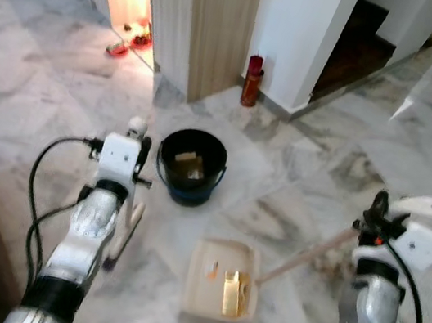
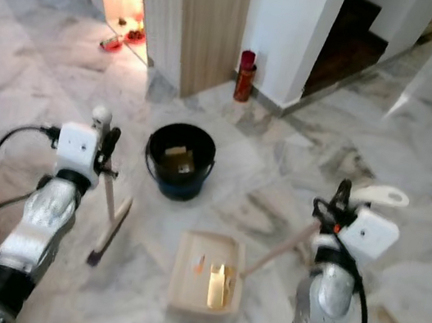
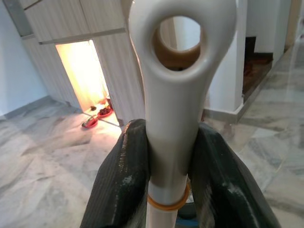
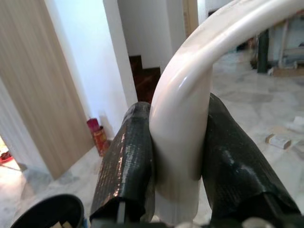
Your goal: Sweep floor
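While grippers hold handles, black bucket behind dustpan, red can by wall.

Head stereo: high, looking forward-down, sharing bucket and dustpan | wrist cameras: close along fingers, facing doorway, stairs

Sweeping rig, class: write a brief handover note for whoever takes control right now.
Left gripper: shut on the broom handle, brush end on the floor.
Right gripper: shut on the dustpan handle.
Dustpan lies on the floor in front of the black bucket, with yellowish scraps in both.
Done: some litter collected.
Left: probably tip the dustpan into the bucket, then check the floor.
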Robot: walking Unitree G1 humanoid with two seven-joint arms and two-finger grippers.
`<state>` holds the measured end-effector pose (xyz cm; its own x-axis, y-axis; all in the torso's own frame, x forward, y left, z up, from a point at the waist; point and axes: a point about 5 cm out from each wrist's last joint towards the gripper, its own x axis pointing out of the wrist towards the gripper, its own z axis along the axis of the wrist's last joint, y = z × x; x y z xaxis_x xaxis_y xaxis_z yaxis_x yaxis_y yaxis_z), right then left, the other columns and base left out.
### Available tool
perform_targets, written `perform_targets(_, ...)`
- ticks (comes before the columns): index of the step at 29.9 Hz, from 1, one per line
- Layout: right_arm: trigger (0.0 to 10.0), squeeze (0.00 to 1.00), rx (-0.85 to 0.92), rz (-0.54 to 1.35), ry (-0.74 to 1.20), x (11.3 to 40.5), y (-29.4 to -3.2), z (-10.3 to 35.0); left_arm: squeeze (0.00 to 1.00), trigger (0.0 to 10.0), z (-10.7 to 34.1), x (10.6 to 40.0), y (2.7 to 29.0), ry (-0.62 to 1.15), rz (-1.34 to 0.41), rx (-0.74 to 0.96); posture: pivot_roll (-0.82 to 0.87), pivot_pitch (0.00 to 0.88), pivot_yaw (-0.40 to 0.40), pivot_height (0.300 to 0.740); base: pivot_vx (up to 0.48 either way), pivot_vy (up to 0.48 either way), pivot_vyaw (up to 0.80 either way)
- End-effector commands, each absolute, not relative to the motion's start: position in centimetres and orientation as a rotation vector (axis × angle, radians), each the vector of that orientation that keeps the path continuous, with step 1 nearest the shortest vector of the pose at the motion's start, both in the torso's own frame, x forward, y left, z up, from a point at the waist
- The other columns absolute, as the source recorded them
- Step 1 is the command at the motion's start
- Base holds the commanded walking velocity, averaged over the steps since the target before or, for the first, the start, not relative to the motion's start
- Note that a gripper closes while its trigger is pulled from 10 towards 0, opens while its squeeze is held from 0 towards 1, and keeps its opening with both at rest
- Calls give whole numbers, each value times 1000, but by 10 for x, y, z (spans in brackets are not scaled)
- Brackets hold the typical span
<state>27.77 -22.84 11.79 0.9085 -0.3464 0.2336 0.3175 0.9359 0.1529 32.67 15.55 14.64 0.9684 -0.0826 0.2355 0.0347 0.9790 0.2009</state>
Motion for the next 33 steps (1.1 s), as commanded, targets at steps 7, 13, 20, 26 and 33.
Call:
perform_targets(7, 10000, 0, 132, -335, -341, 283, -229, 139, 0, 10000, 153, 325, 147, -294, -115, 211, 132, 74, -37, 740, 0, 0, 0)
perform_targets(13, 10000, 0, 127, -304, -438, 287, -225, 169, 0, 10000, 153, 326, 148, -289, -98, 205, 128, 73, -40, 740, 0, 0, 0)
perform_targets(20, 10000, 0, 97, -268, -589, 288, -216, 210, 0, 10000, 155, 326, 152, -304, -74, 197, 128, 71, -42, 740, 0, 0, 0)
perform_targets(26, 10000, 0, 129, -193, -667, 289, -198, 238, 0, 10000, 156, 326, 151, -308, -74, 197, 127, 69, -42, 740, 0, 0, 0)
perform_targets(33, 10000, 0, 191, -163, -658, 291, -187, 238, 0, 10000, 156, 326, 148, -313, -84, 215, 125, 64, -42, 740, 0, 0, 0)
